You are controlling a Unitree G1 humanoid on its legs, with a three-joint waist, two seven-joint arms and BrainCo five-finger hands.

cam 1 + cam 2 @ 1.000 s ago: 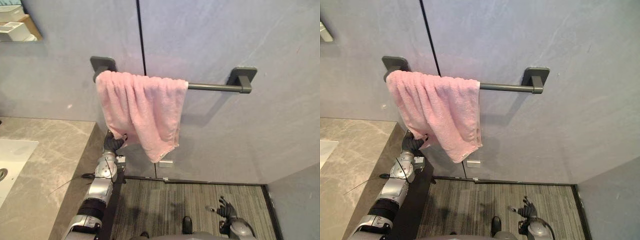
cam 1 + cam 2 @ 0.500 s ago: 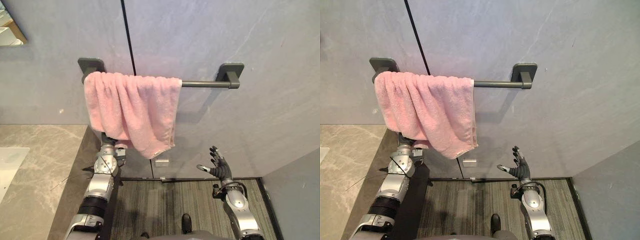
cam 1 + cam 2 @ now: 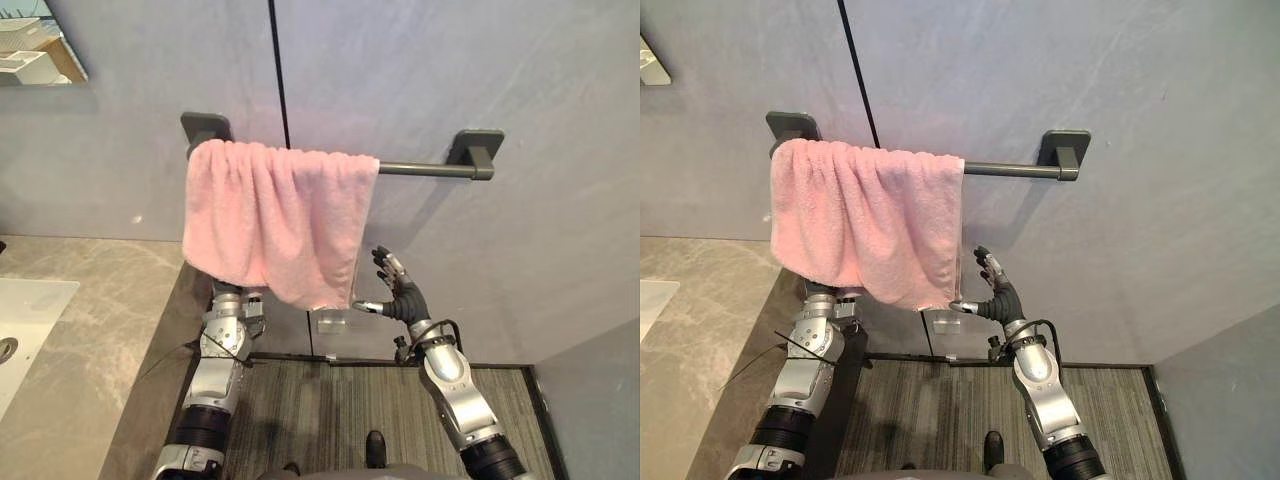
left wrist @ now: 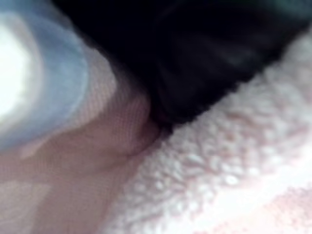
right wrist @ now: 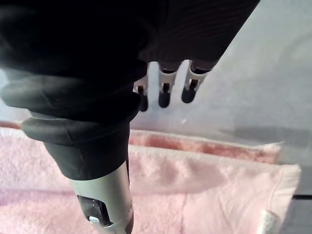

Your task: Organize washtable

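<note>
Below the rail [image 3: 430, 170], your right hand [image 3: 400, 298] hovers open by the bunched towel [image 3: 275, 215], likely to spread it. Whether your left hand [image 3: 228, 296] grips it, I cannot tell.

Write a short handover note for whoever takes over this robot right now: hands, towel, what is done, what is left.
Left hand: up under the lower edge of the pink towel, fingers hidden.
Right hand: open, raised beside the towel's lower right corner, not gripping it.
Towel: draped over the wall bar, bunched toward its left end.
Done: towel hung.
Left: probably spread it evenly along the bar.
</note>
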